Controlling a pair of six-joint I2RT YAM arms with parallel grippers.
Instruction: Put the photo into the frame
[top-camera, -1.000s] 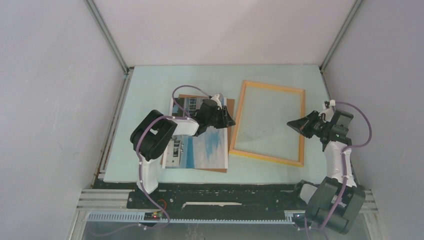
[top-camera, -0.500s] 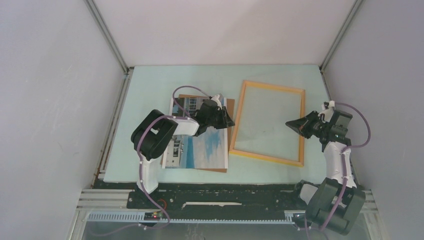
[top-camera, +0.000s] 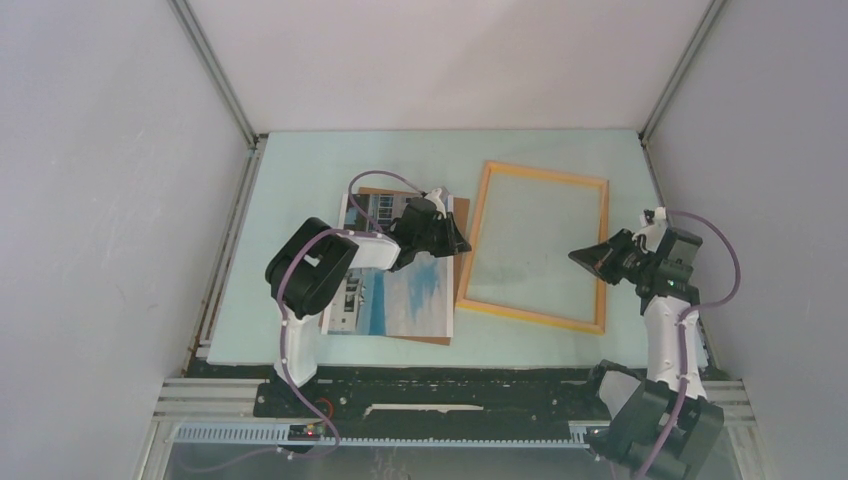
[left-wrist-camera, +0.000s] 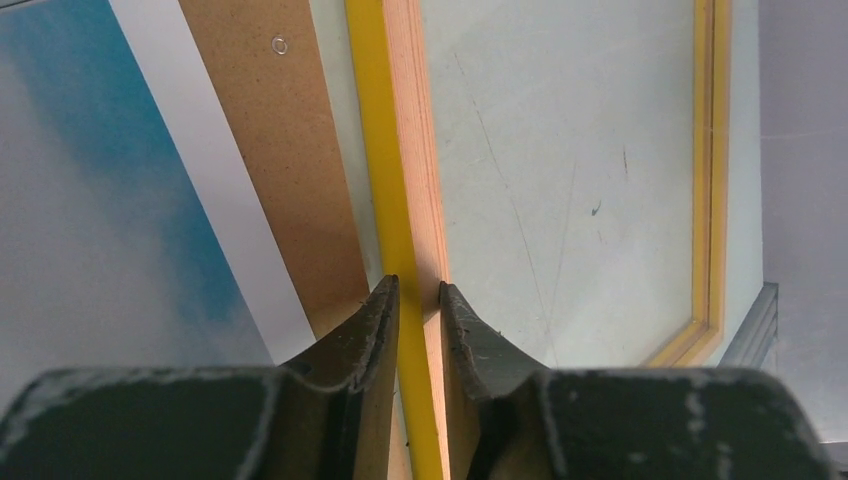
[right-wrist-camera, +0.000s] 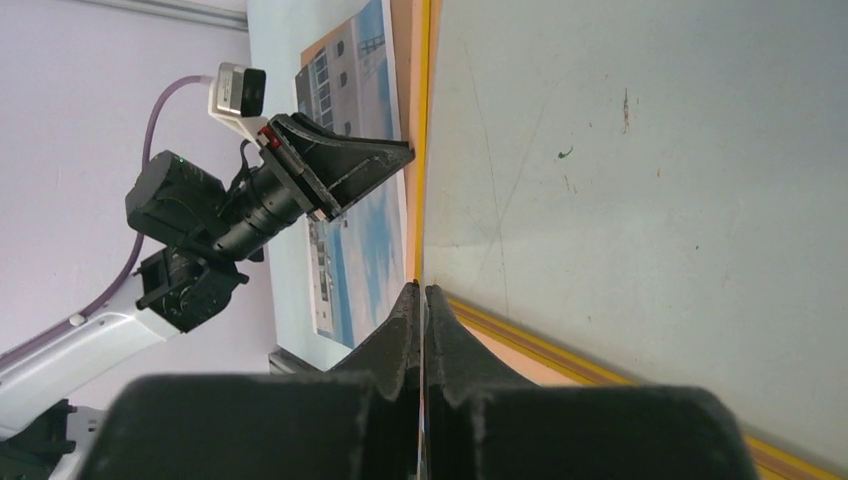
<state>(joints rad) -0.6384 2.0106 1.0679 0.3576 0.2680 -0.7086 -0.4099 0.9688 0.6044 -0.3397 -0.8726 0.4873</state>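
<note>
The frame (top-camera: 545, 174), yellow-orange wood with a clear pane, lies flat right of centre. The photo (top-camera: 400, 295) of a white building under blue sky lies left of it on a brown backing board (top-camera: 460, 215). My left gripper (top-camera: 462, 247) has its jaws around the frame's left rail (left-wrist-camera: 385, 130), one finger on each side and touching it. In the left wrist view (left-wrist-camera: 418, 290) the photo (left-wrist-camera: 80, 200) sits to the left. My right gripper (top-camera: 573, 258) is shut with nothing in it, over the frame's right half; its tips (right-wrist-camera: 422, 290) point across the pane toward the photo (right-wrist-camera: 340, 270).
The backing board (left-wrist-camera: 270, 150) shows as a brown strip between photo and frame. Grey enclosure walls (top-camera: 120, 200) rise on the left, right and back. The table's pale mat (top-camera: 300, 160) ends at a black rail near the arm bases.
The left jaws have narrowed onto the frame's left rail. My right gripper has moved a little toward the arm bases over the frame. The frame's near left corner shifted slightly.
</note>
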